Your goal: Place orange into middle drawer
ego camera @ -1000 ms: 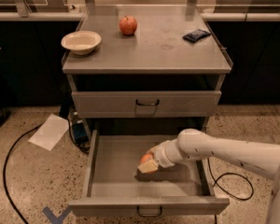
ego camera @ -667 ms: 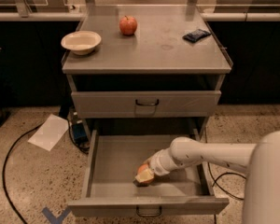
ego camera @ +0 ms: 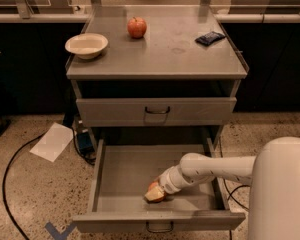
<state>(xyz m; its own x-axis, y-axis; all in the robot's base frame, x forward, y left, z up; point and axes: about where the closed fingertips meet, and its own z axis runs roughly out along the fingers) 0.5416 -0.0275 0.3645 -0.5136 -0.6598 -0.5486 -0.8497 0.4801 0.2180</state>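
Note:
The middle drawer (ego camera: 120,171) is pulled wide open below the shut upper drawer (ego camera: 156,112). My gripper (ego camera: 156,193) reaches down into it from the right, low near the drawer's floor toward its front middle. The orange (ego camera: 153,187) shows only as a small orange patch at the gripper's tip, mostly hidden by the pale fingers (ego camera: 154,195). It sits at or just above the drawer floor. My white arm (ego camera: 215,167) runs across the drawer's right side.
On the cabinet top (ego camera: 170,54) stand a red apple (ego camera: 137,27), a cream bowl (ego camera: 86,45) and a dark packet (ego camera: 210,38). A sheet of paper (ego camera: 52,141) and black cables (ego camera: 10,169) lie on the floor at left. My upper arm fills the lower right.
My gripper has moved down with the orange, from above the drawer's middle to near its floor.

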